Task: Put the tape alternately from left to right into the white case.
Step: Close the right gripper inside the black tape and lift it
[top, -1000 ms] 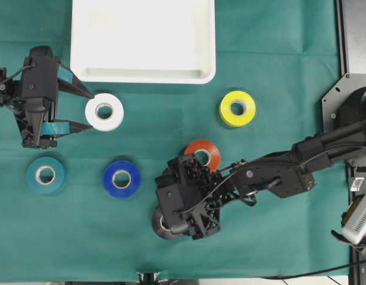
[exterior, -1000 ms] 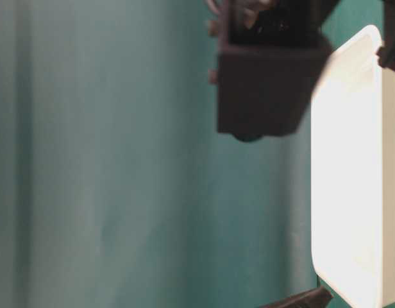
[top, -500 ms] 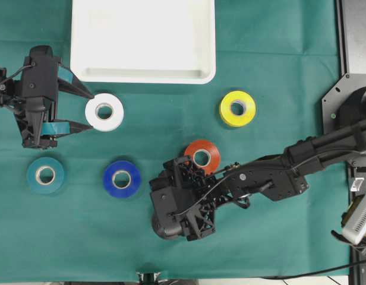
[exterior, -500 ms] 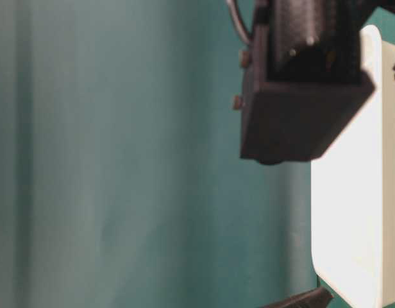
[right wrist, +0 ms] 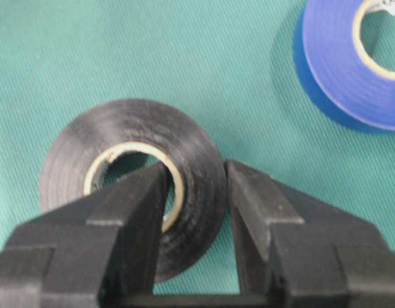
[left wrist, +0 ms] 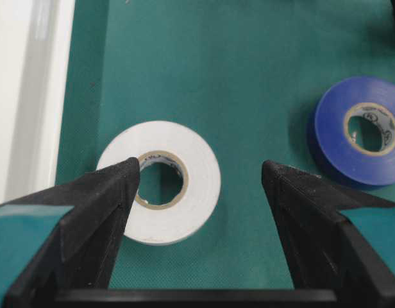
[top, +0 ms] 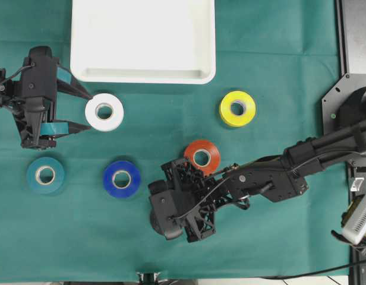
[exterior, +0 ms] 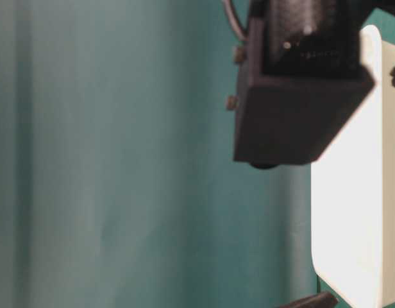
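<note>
A green cloth covers the table, lying smooth under even light. A grey metal plate borders its right edge.

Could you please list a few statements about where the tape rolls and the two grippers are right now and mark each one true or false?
1. The right gripper is shut on the black roll, one finger in its core and one outside. True.
2. The white case already holds two rolls. False: in the overhead view no roll lies in it.
3. The left gripper is open, with the white roll between its fingers. True.
4. The yellow roll lies next to the teal roll. False: they are on opposite sides of the cloth.
5. The red roll is stacked on the blue roll. False: they lie apart on the cloth.
</note>
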